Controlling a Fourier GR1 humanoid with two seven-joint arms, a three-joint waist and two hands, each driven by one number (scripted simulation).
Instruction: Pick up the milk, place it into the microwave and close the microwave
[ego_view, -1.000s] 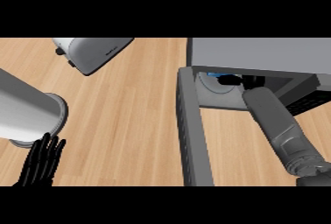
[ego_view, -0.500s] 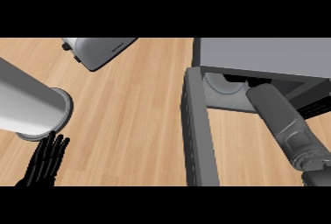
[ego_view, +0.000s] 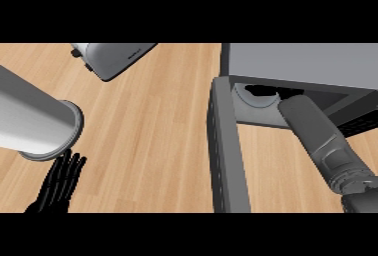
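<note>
The microwave (ego_view: 303, 62) stands at the upper right, and its door (ego_view: 223, 150) hangs open, seen edge-on as a long grey slab. My right forearm (ego_view: 321, 140) reaches up into the cavity. A dark shape at the cavity mouth is my right hand (ego_view: 275, 92), mostly hidden under the microwave's roof. No milk shows; only a pale round plate (ego_view: 253, 99) is seen inside at the left. At the lower left my left hand (ego_view: 63, 180) rests open, fingers straight up, below a large white cylinder standing on the counter.
A silver toaster (ego_view: 114, 57) sits at the back left on the wooden counter (ego_view: 155, 135). The open door splits the counter between my two arms. A dark panel of the microwave (ego_view: 362, 125) shows at the far right.
My right arm has pushed deeper into the microwave, and the blue-and-white milk seen at the cavity mouth is now out of sight. The large white cylinder fills about as much of the left side as before.
</note>
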